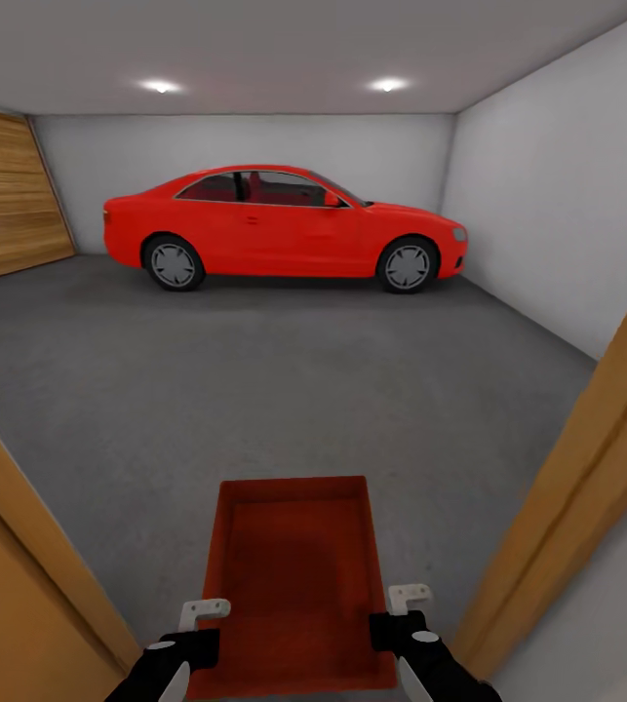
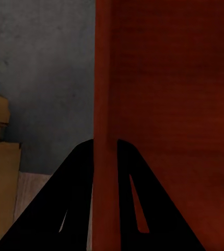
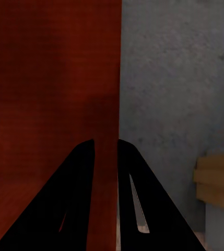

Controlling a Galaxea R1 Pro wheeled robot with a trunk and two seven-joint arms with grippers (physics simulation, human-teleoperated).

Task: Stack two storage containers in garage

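One orange-red bin (image 1: pixel 298 575) is in hand at 6 o'clock, carried through the doorway into the garage: left gripper (image 2: pixel 105 157) pinches its left wall, right gripper (image 3: pixel 105 157) pinches its right wall (each wrist view shows the wall between the black fingers). Grey concrete floor (image 1: pixel 254 380) lies ahead, red car (image 1: pixel 284 226) at 12 o'clock. Judging by this, nothing is set down yet; the second bin and the stacking remain.

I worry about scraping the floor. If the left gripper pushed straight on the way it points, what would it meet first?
The left gripper is clamped on the storage container wall, so more wall first; beyond it likely the grey floor, though depth is unclear.
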